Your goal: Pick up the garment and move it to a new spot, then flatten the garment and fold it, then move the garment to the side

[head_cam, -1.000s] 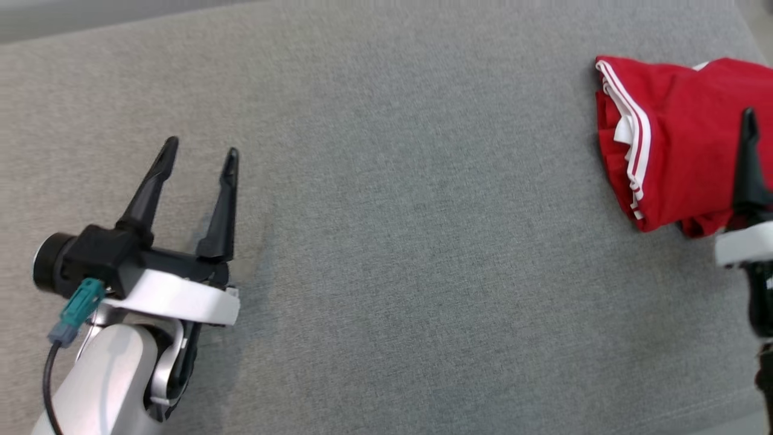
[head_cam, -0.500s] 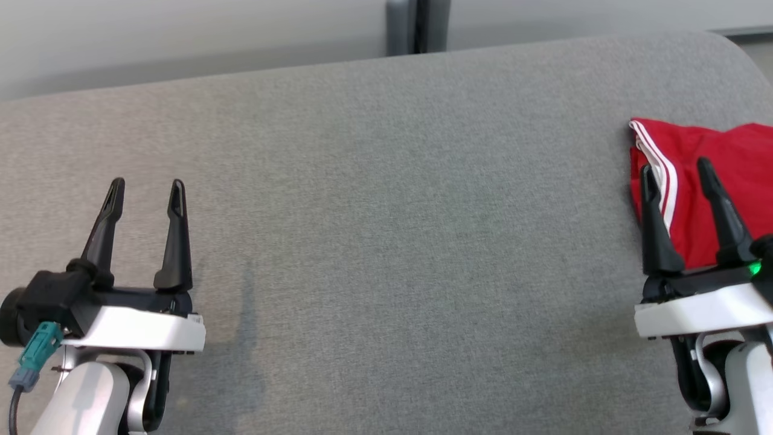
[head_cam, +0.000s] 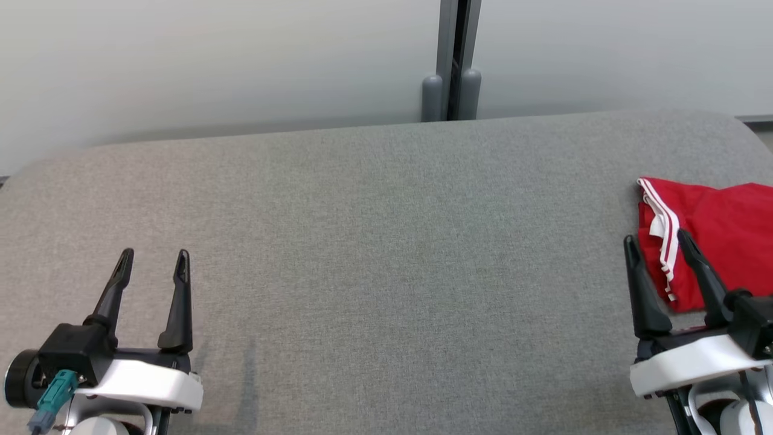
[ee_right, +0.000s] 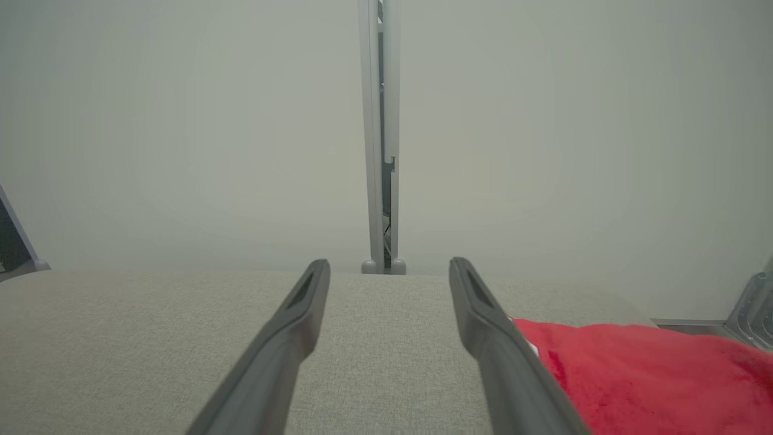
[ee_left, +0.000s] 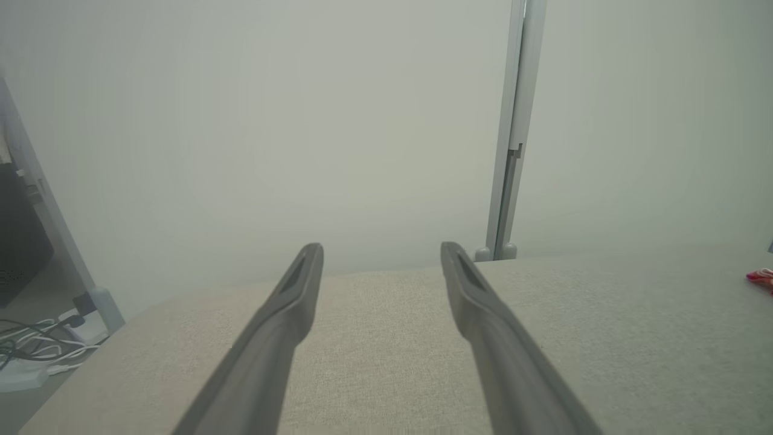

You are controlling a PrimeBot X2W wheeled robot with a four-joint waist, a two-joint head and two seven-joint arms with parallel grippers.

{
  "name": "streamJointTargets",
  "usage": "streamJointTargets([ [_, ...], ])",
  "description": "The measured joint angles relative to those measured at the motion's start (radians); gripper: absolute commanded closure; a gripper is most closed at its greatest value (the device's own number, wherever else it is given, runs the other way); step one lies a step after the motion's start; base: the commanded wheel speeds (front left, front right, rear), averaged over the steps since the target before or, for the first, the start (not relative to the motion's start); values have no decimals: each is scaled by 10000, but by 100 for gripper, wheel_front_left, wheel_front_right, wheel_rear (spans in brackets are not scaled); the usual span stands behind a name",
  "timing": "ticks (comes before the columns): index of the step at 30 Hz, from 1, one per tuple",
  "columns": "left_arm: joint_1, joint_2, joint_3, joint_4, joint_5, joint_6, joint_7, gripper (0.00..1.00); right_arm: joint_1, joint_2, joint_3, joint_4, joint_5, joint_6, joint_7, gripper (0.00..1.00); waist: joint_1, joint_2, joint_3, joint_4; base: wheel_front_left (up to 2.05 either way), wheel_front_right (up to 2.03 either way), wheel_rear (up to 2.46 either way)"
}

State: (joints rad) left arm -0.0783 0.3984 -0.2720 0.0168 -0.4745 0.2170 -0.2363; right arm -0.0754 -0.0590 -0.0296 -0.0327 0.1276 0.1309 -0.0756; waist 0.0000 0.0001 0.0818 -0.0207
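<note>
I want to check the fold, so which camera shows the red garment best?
The head view: the red garment lies far right, its white-striped edge plain, though the frame cuts it off. The right wrist view shows part of it as a red mound low on the right; the left wrist view, a sliver at its right edge.

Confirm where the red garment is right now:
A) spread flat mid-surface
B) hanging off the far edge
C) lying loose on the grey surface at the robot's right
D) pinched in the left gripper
C: the red garment lies folded on the grey surface at the robot's right, beside the open right gripper, with nothing between that gripper's fingers.
</note>
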Motion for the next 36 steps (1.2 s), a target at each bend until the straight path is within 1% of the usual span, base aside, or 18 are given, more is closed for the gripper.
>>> streamJointTargets([
  [12,549,176,-58,144,-29,0,-6,0,909,50,-357,-167,-61,0,274,0,0,0,-621,144,0,0,0],
  [36,660,288,-115,171,-117,44,-12,0,1030,86,-337,-201,104,0,347,0,0,0,-724,234,0,0,0],
])
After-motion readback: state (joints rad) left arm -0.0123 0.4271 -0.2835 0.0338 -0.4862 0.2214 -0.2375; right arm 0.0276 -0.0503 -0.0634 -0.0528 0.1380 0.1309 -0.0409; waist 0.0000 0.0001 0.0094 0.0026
